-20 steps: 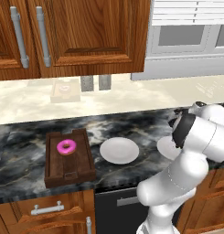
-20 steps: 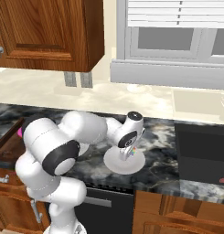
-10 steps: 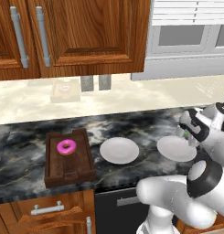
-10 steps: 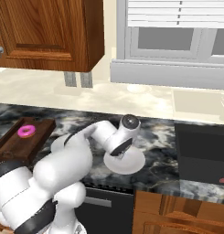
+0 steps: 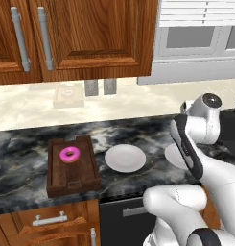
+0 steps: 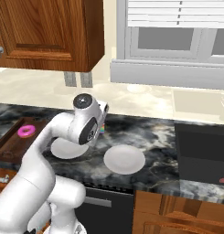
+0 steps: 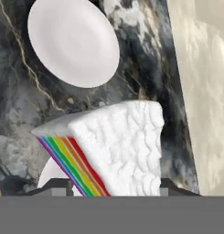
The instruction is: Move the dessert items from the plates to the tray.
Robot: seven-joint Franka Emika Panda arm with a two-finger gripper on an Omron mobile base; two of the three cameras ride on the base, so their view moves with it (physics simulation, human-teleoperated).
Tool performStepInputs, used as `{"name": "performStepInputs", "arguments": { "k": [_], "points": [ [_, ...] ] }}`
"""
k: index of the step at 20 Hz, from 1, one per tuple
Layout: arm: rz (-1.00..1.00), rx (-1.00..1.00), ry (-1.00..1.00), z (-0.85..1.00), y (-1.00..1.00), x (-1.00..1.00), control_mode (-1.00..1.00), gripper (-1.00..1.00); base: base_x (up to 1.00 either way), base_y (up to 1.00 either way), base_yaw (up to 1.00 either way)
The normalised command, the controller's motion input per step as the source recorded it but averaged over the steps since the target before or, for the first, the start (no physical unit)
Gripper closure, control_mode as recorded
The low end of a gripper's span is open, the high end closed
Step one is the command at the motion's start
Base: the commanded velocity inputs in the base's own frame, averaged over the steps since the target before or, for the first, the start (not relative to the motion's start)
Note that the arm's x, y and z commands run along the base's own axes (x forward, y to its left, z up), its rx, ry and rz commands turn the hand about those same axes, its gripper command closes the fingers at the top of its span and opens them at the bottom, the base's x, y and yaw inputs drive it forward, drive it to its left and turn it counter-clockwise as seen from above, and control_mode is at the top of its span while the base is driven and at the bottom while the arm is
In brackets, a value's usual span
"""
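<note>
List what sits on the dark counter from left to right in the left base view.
Tray holding the pink donut → empty white plate → second white plate, partly hidden behind the robot arm.

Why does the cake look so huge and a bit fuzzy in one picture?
Hand view: the cake wedge sits right by the lens, so it looms large and soft-edged. Left base view: evenly lit; the donut stays crisp on the tray.

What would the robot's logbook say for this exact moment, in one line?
gripper: shut on cake wedge, lifted | donut: in tray | plates: bare
</note>
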Motion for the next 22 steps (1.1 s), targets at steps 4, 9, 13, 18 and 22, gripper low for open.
{"name": "performStepInputs", "arguments": {
  "k": [4,9,13,18,22],
  "points": [
    [0.03,-0.27,0.06,0.82,1.0,-0.35,-1.0,1.0,0.0,0.0,0.0],
    [0.03,-0.22,0.06,0.94,1.0,-0.34,-1.0,1.0,0.0,0.0,0.0],
    [0.11,-0.12,0.01,0.41,0.61,-0.66,-1.0,1.0,0.0,0.0,0.0],
    [0.15,0.01,0.03,0.0,0.39,-0.52,-1.0,1.0,0.0,0.0,0.0],
    [0.11,0.08,0.1,-0.01,0.34,-0.2,-1.0,1.0,0.0,0.0,0.0]
  ]
}}
